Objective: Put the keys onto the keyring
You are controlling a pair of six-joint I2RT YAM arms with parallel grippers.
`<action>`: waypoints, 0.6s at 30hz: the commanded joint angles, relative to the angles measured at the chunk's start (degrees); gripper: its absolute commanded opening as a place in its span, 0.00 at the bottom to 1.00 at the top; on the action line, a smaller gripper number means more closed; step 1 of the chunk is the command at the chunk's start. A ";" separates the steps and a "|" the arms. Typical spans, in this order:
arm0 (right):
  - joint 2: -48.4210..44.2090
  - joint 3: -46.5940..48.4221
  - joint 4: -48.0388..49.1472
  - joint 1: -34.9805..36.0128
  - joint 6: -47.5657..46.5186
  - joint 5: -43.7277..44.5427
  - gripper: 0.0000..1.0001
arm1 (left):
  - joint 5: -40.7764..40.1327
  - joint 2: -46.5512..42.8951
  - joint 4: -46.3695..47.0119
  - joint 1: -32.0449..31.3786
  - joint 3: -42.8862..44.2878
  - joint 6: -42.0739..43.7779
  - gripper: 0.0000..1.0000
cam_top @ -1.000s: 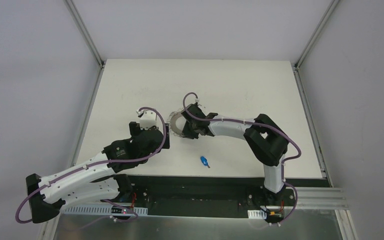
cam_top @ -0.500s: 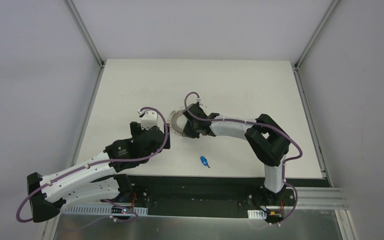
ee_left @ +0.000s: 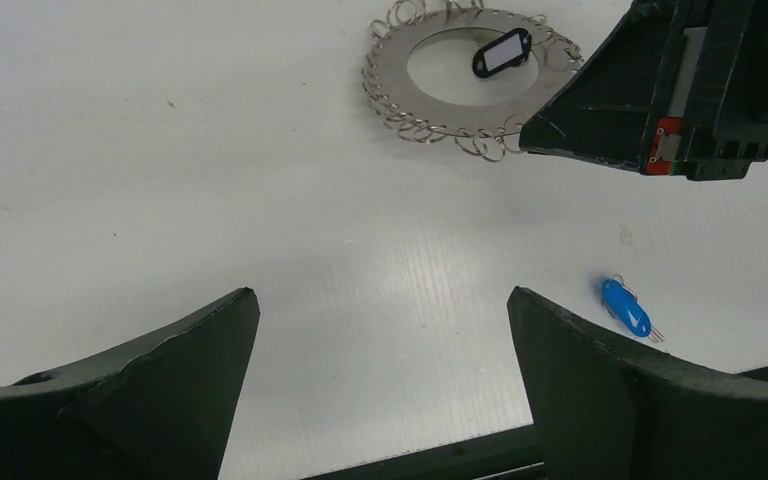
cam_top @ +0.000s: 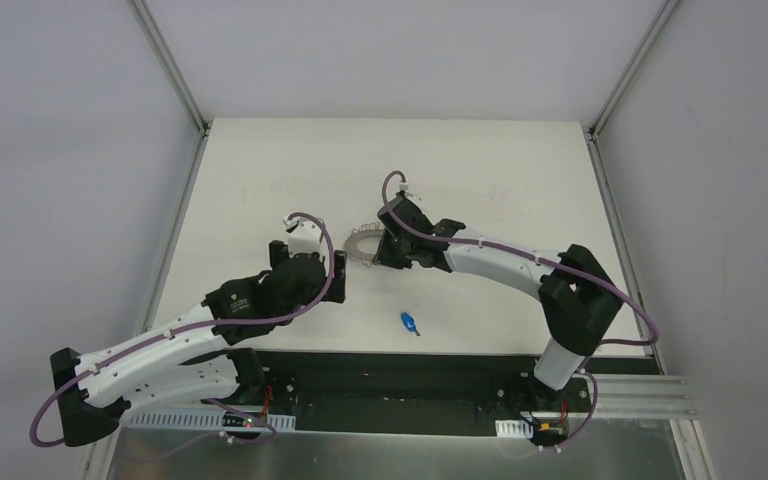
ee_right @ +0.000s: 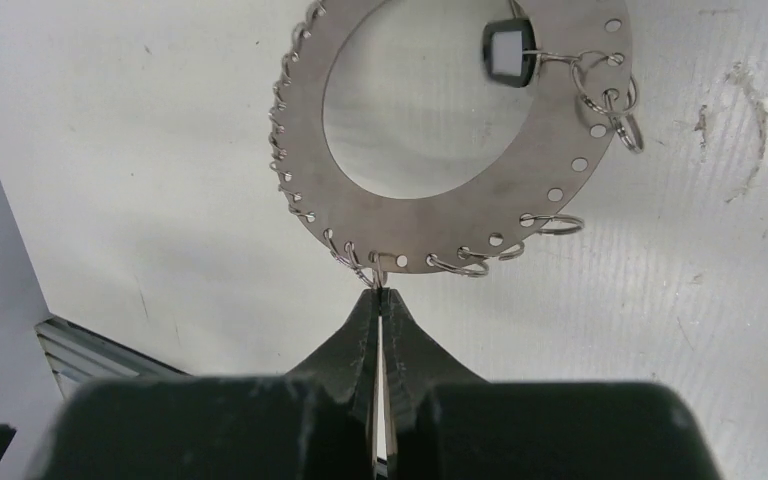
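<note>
From above, the right gripper (cam_top: pixel 388 252) covers the right part of the keyring (cam_top: pixel 356 243) — I get only its left arc, and the black-tagged key (ee_left: pixel 501 52) is out of sight there. The blue key (cam_top: pixel 409 322) is small overhead, but I can make out its metal blade. On the right wrist camera the keyring's far edge runs off the frame, the pinched part of one wire loop is buried between the fingers, and the gripper body is a blur. The left gripper (ee_left: pixel 380 296) has its fingers cut off by the bottom edge.
</note>
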 commanded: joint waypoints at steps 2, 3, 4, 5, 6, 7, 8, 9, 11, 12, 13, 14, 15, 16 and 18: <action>-5.07 5.38 -7.58 0.41 -4.90 -3.55 0.00 | 6.37 -1.29 4.12 -0.01 3.11 5.68 0.91; -5.40 6.23 -8.98 0.42 -5.20 -4.12 0.00 | 7.73 -1.39 4.85 -0.04 3.29 6.57 0.86; -5.82 7.02 -10.05 0.42 -5.43 -4.63 0.00 | 9.37 -1.44 5.55 0.00 3.49 7.52 0.82; -6.33 7.82 -11.02 0.35 -5.63 -4.99 0.00 | 11.01 -1.58 6.33 0.00 3.58 8.33 0.79; -6.74 8.51 -11.89 0.38 -5.80 -5.34 0.00 | 12.59 -1.64 7.09 0.01 3.68 8.98 0.76; -7.10 9.52 -12.98 0.41 -6.11 -5.58 0.00 | 13.81 -1.63 7.77 0.01 3.69 9.69 0.73; -7.36 10.53 -14.42 0.38 -6.54 -5.66 0.00 | 14.98 -1.65 8.27 0.01 3.75 10.26 0.71; -7.64 11.76 -15.71 0.36 -7.31 -5.77 0.00 | 15.92 -1.58 8.57 0.01 3.95 10.85 0.69; -8.37 13.67 -17.83 0.48 -9.22 -5.80 0.00 | 17.32 -1.73 8.91 -0.06 4.32 11.81 0.65; -8.75 14.54 -19.01 0.50 -10.16 -7.29 0.00 | 17.93 -2.00 9.05 0.00 4.44 12.22 0.65; -9.34 15.09 -20.00 0.44 -11.49 -8.01 0.00 | 18.37 -2.33 9.16 -0.01 4.53 12.40 0.64; -9.98 15.31 -20.73 0.51 -12.98 -8.59 0.00 | 18.98 -2.73 9.19 0.01 4.54 12.52 0.64; -11.23 15.30 -21.10 0.54 -14.69 -9.52 0.00 | 19.75 -3.36 9.31 -0.06 4.49 12.62 0.64; -12.04 15.18 -21.44 0.59 -16.60 -10.73 0.00 | 20.47 -4.11 9.54 -0.02 4.43 12.63 0.64; -13.66 15.03 -22.81 0.66 -20.35 -13.05 0.00 | 22.51 -5.86 10.35 0.00 4.07 12.69 0.64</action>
